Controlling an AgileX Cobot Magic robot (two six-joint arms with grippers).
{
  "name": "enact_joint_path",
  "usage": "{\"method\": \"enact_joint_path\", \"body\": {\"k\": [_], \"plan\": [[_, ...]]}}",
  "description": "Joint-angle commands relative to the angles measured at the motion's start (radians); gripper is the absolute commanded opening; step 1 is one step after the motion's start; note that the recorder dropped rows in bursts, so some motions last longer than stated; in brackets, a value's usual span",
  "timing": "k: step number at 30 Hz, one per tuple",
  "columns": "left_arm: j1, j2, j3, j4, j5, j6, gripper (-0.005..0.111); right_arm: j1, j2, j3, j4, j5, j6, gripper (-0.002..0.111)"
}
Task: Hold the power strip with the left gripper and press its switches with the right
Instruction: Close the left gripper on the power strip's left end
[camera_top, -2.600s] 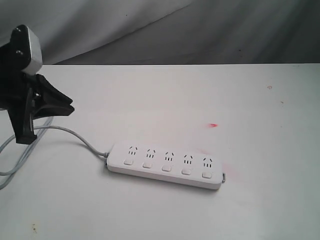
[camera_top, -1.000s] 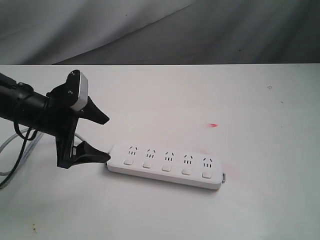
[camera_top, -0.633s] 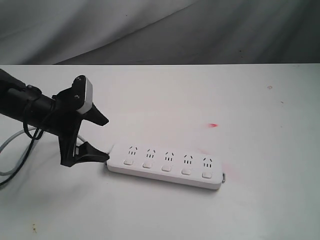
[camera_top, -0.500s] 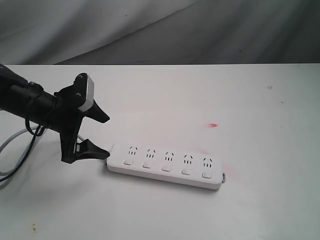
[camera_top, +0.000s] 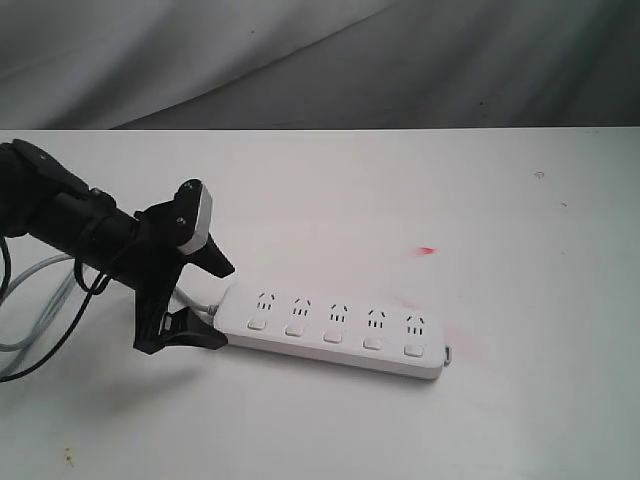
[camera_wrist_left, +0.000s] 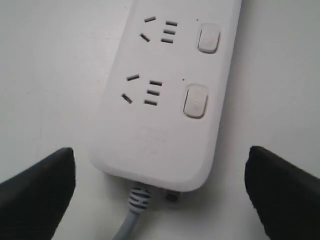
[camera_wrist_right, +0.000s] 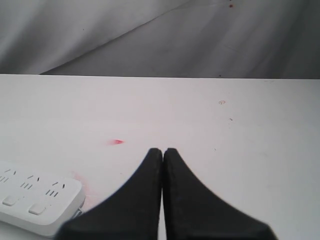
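Now closer: over the last second the left gripper (camera_top: 225, 305) has come down to the cord end of the power strip (camera_top: 330, 330). Its fingers (camera_wrist_left: 40, 190) flank that end, one on each side, not touching. Jaws wide, nothing held.

Strip flat mid-table, unmoved, switches (camera_top: 333, 336) facing up, cord (camera_wrist_left: 131, 220) trailing back under the arm.

Judged: hold not yet made; closing on the strip comes next.

Arm low, angled steeply down, reaching in from the left.

Right gripper (camera_wrist_right: 163, 152) pinched shut, empty, apart from the strip's far end, outside the exterior view.
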Motion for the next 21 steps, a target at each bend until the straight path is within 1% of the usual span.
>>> {"method": "enact_joint_path", "body": {"k": [1, 11, 17, 21], "plan": [[-0.006, 0.022, -0.007, -0.009, -0.01, 0.005, 0.085, -0.004, -0.002, 0.002, 0.003, -0.002, 0.004, 0.0], [-0.006, 0.062, -0.065, -0.021, -0.02, 0.005, 0.085, -0.004, -0.002, 0.002, 0.003, -0.002, 0.004, 0.0], [-0.006, 0.062, -0.064, -0.021, -0.016, 0.005, 0.085, -0.004, -0.002, 0.002, 0.003, -0.002, 0.004, 0.0], [-0.008, 0.062, -0.064, -0.019, 0.015, 0.005, 0.085, -0.004, -0.002, 0.002, 0.003, -0.002, 0.004, 0.0]]}}
